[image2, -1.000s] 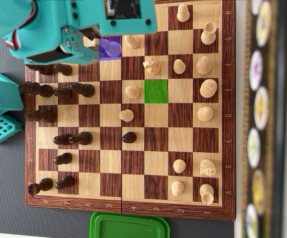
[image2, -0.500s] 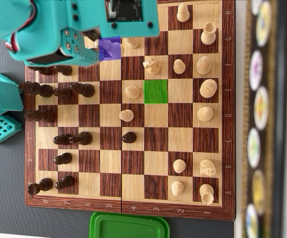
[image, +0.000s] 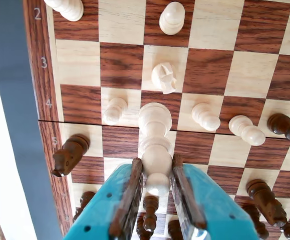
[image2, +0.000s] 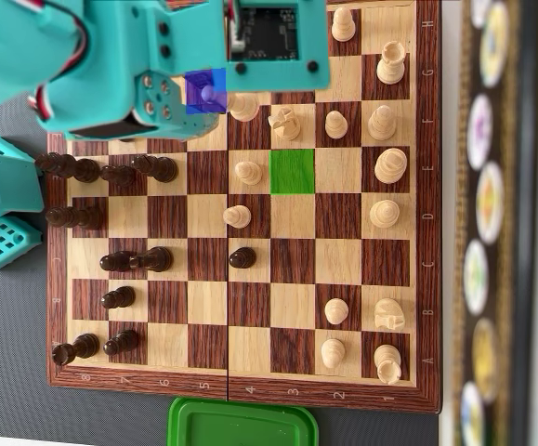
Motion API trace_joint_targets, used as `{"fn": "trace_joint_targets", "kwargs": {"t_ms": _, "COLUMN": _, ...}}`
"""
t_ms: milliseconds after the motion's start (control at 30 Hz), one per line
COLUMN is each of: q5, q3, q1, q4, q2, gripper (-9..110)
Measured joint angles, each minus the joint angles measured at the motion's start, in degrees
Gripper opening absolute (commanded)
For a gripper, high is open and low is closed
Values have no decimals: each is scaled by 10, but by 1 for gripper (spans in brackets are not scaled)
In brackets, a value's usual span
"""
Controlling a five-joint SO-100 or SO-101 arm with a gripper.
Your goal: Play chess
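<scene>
One gripper (image: pixel 156 172) clamps one light piece (image: pixel 155 145).

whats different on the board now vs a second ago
In the overhead view the arm has swung right, covering more of the top rows, and the purple-marked square stayed where it was. The wrist view shows the gripper shut on a tall light piece. The green square and the other pieces stayed put.

Grey table (image2: pixel 8 372) carries chessboard (image2: pixel 241 386), possibly green lid (image2: pixel 241 423).
</scene>
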Motion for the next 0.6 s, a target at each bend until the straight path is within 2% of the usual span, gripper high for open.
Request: {"fn": "trace_joint_targets", "kwargs": {"t_ms": 600, "q5": -41, "q3": -58, "q1": 48, "q4": 31, "q2": -58, "gripper": 7}}
